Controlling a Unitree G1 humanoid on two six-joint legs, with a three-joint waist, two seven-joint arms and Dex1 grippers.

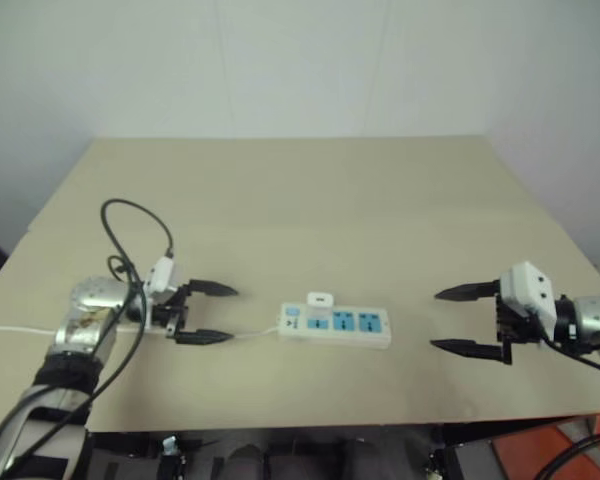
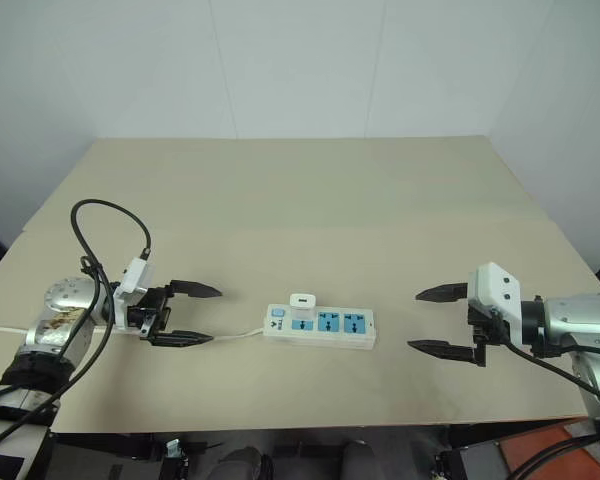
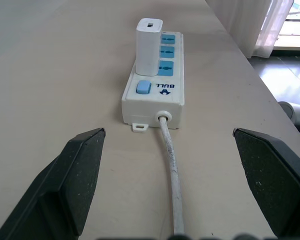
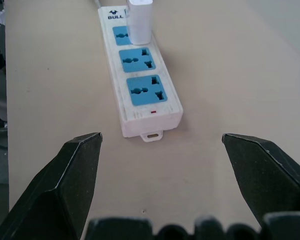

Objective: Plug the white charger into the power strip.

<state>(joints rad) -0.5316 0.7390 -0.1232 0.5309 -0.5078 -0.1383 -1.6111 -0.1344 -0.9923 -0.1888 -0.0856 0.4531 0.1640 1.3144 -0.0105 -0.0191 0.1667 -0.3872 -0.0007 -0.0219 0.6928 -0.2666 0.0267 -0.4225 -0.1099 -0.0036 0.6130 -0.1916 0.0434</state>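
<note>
Beige tabletop point(image 2: 310, 200) against a pale wall in the head view: the power strip point(image 2: 320, 327) lies between the two grippers with the white charger point(image 2: 302, 303) standing upright in its first blue socket, the left gripper point(image 2: 188, 314) near the cord end and the right gripper point(image 2: 442, 320) well apart from the other end — both roughly level, pointing inward, fingers spread and empty. Left wrist view: the thin white cord point(image 3: 171, 175) runs between the parted fingers point(image 3: 75, 180) to the strip, charger beyond the switch. Right wrist view: the strip's end lies ahead between splayed fingers point(image 4: 65, 185) — untouched.
</note>
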